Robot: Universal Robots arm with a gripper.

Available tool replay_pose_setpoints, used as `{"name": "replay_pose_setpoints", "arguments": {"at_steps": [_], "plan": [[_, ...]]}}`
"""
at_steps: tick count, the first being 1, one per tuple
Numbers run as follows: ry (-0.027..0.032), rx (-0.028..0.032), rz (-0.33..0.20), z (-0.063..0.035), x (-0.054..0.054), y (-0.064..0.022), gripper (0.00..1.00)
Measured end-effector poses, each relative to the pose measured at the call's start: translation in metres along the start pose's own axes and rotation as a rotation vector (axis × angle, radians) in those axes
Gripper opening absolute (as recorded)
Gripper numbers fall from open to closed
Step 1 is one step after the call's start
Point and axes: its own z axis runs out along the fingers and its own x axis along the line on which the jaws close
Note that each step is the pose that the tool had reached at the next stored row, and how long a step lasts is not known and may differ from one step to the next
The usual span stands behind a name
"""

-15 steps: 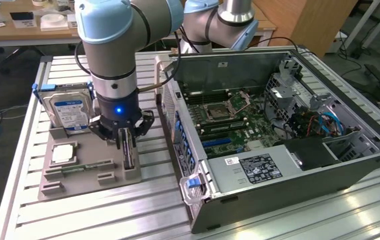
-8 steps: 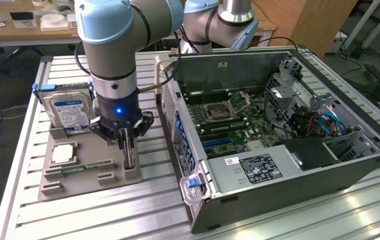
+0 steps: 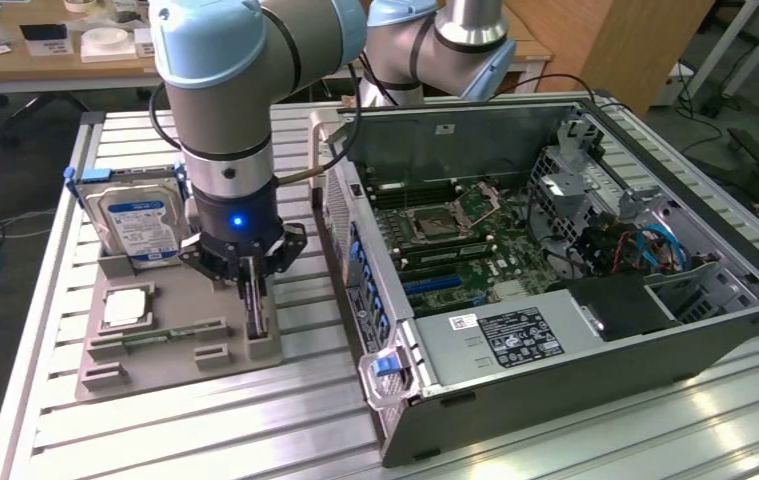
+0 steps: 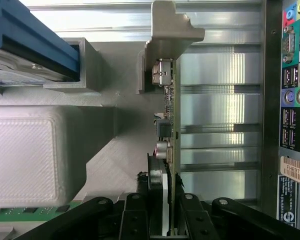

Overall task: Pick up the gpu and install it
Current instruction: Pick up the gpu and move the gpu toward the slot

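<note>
The gpu [image 3: 256, 312] is a thin dark card standing on edge in a slot at the exterior view's right side of the grey holder tray [image 3: 199, 290]. My gripper [image 3: 251, 285] has come straight down over it and straddles its upper edge. In the wrist view the gpu [image 4: 171, 125] runs as a slim green-edged blade with small components on one face, one end seated in a grey holder post [image 4: 170, 30]. There the gripper [image 4: 165, 220] sits on both sides of the card. The card still rests in the tray.
On the tray also stand a silver hard drive [image 3: 139, 225] with a blue-white label, a square silver chip [image 3: 126, 308] and a memory stick [image 3: 152, 338]. The open computer case [image 3: 553, 330] lies to the exterior view's right, motherboard [image 3: 453, 240] exposed; its rear ports [image 4: 295, 100] are close by.
</note>
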Motion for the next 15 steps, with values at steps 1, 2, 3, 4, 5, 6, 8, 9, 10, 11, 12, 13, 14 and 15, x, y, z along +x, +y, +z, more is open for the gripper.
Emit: {"name": "replay_pose_setpoints", "arguments": {"at_steps": [1,2,3,4,5,6,8,9,10,11,12,13,14,15], "plan": [[0.0000,0.0000,0.000,0.0000,0.000,0.0000,0.28],[0.0000,0.0000,0.000,0.0000,0.000,0.0000,0.28],[0.0000,0.0000,0.000,0.0000,0.000,0.0000,0.28],[0.0000,0.0000,0.000,0.0000,0.000,0.0000,0.28],[0.0000,0.0000,0.000,0.0000,0.000,0.0000,0.28],[-0.0001,-0.0001,0.000,0.0000,0.000,0.0000,0.28],[-0.0005,-0.0044,0.000,-0.0019,0.000,0.0001,0.28],[0.0000,-0.0061,0.000,-0.0043,0.000,0.0000,0.28],[0.0002,-0.0079,0.000,-0.0068,0.000,0.0000,0.28],[0.0004,-0.0102,0.000,-0.0095,0.000,0.0000,0.28],[0.0004,-0.0122,0.000,-0.0119,0.000,0.0000,0.28],[0.0006,-0.0138,0.000,-0.0141,0.000,0.0000,0.28],[0.0007,-0.0149,0.000,-0.0160,0.000,0.0000,0.28],[0.0006,-0.0157,0.000,-0.0172,0.000,0.0001,0.28]]}}
